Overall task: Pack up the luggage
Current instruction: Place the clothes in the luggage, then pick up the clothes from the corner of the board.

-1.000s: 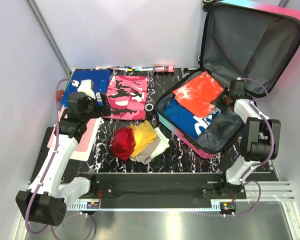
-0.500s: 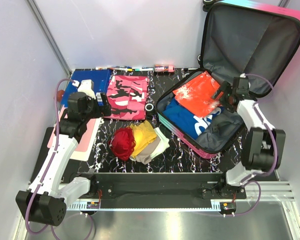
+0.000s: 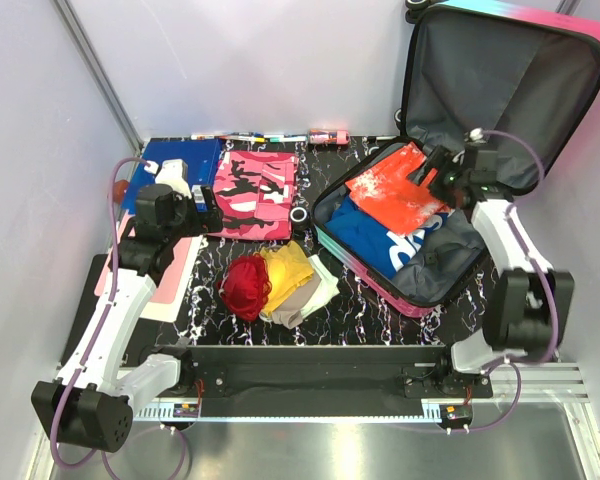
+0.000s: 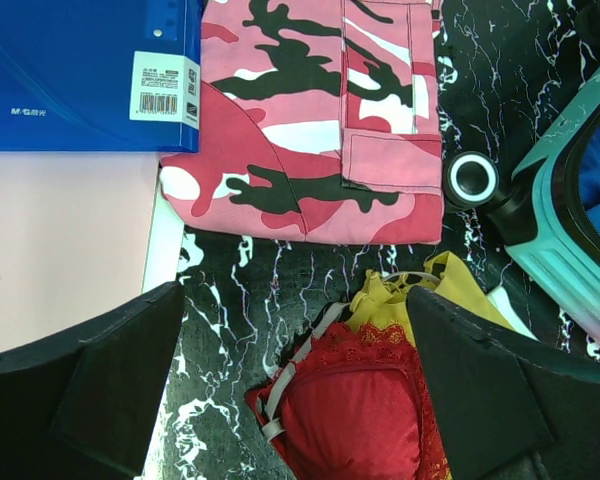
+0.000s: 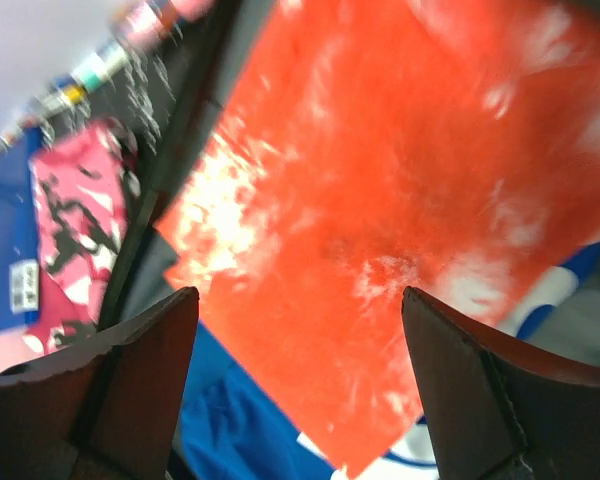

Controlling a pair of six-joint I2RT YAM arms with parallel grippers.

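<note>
The luggage (image 3: 352, 262) lies open at the right, its lid upright against the back wall; its teal shell (image 4: 570, 260) shows in the left wrist view. Inside lie an orange-red folded garment (image 3: 390, 190) (image 5: 380, 190) and a blue garment (image 3: 372, 235) (image 5: 230, 420). My right gripper (image 3: 435, 175) (image 5: 298, 295) hovers open over the orange-red garment, holding nothing. My left gripper (image 3: 208, 212) (image 4: 295, 295) stands open above a red bra (image 3: 245, 285) (image 4: 355, 410) that lies on the table beside a yellow garment (image 3: 285, 265) (image 4: 460, 295).
A pink camouflage garment (image 3: 255, 190) (image 4: 320, 120) lies folded at the back middle, next to a blue folder (image 3: 170, 170) (image 4: 70, 70). A pale pink sheet (image 3: 175, 270) sits at the left. Markers (image 3: 250, 137) line the back edge. The luggage's black wheel (image 4: 472, 178) faces the clothes pile.
My right gripper has opened, letting go of the orange-red garment, and has risen toward the back above it. The left arm has not moved.
</note>
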